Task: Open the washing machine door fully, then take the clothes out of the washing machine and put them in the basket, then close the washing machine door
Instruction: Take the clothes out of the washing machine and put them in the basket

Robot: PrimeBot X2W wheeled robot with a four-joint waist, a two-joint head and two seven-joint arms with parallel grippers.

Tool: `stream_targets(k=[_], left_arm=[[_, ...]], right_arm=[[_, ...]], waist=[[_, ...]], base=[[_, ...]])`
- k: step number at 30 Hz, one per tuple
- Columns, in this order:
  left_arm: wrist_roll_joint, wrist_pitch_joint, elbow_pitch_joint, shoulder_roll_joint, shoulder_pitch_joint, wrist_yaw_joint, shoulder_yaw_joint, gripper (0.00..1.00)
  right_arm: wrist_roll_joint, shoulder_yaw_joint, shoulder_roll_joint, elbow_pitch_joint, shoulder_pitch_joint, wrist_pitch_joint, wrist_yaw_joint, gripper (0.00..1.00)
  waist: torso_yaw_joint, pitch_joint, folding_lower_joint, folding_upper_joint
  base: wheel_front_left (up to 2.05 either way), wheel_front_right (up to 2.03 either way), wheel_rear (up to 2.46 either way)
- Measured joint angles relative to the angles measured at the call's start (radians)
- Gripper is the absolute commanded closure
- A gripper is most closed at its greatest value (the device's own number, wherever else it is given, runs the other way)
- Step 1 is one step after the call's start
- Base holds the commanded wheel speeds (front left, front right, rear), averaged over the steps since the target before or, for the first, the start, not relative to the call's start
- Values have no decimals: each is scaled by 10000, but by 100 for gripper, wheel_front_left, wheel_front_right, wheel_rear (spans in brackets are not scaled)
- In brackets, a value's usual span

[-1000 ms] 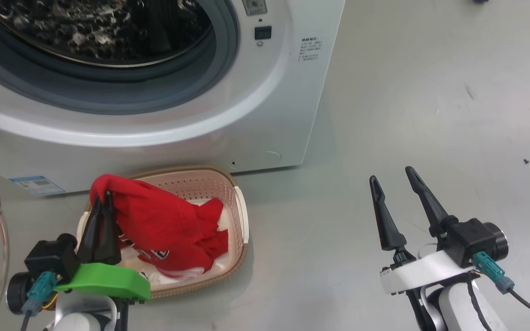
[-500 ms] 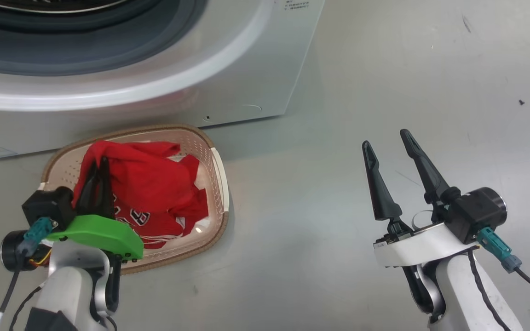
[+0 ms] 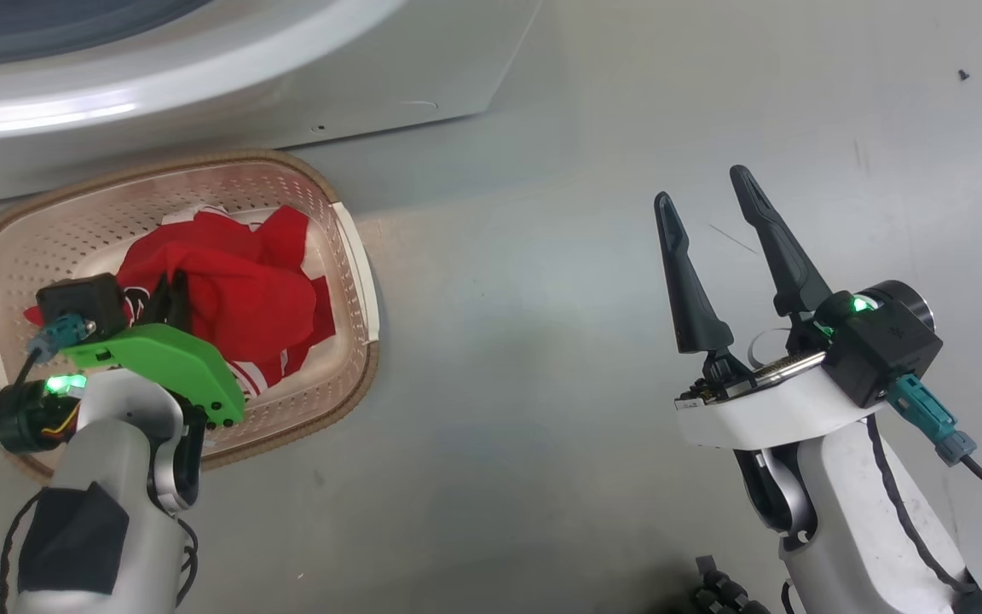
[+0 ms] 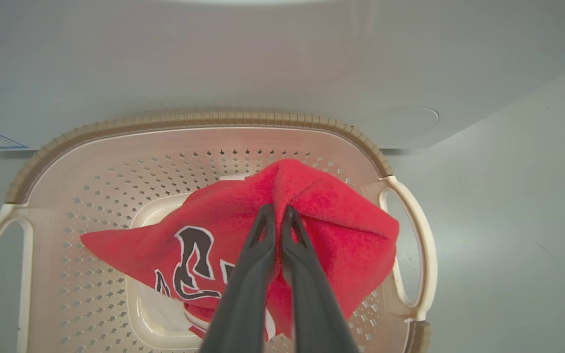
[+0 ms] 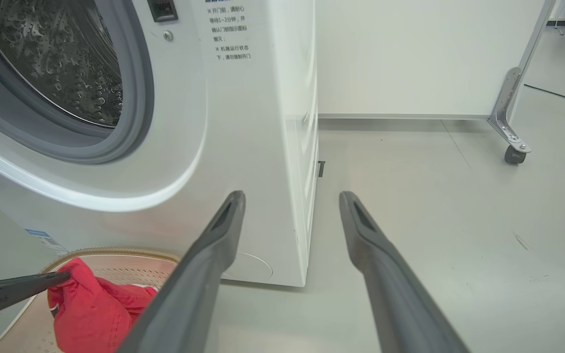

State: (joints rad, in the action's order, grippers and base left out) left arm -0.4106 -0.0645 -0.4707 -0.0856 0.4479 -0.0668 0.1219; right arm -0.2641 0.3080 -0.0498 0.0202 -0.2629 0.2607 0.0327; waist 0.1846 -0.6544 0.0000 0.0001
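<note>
The clothes [image 4: 341, 230] are a bunch of soft red cloth with dark, white-edged numerals. They are caught at the tips of your left gripper [image 4: 276, 208], whose two dark fingers are pressed together on a peaked fold. From that pinch the cloth drapes away to both sides and sags inside the basket [image 4: 199, 117], directly beyond the fingertips. The basket's long axis, handle to handle, runs crosswise to the fingers. It is cream plastic dotted with small holes, with a brown woven-look rim and looped handles. I judge that letting go here drops the cloth inside. Just past the basket is the glossy white washing machine [image 5: 243, 122]. Your right gripper [image 3: 700, 188] is well off to the side over bare grey floor [image 3: 542, 341], fingers spread and empty, so the left arm is nearer.
</note>
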Motion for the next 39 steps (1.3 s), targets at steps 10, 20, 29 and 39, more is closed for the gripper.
stream_targets(k=[10,20,29,39], left_arm=[[-111,-355,-1925,23,1153,-86,-251,100],[-311,44,-3001,77,1863,-73,-426,100],[-305,593,-4111,63,1964,199,-343,0],[-290,1774,-4596,90,1910,731,-228,0]], right_arm=[[-100,236,4,-15,-502,0,-50,0],[-96,293,-2,-221,-595,0,-88,0],[-276,374,-2,-430,-737,0,-105,0],[-366,153,-2,-863,-712,0,-178,0]], waist=[[283,-954,0,0],[285,-1150,0,0],[348,-839,0,0],[352,30,0,0]], base=[[0,0,0],[0,0,0],[0,0,0],[0,0,0]])
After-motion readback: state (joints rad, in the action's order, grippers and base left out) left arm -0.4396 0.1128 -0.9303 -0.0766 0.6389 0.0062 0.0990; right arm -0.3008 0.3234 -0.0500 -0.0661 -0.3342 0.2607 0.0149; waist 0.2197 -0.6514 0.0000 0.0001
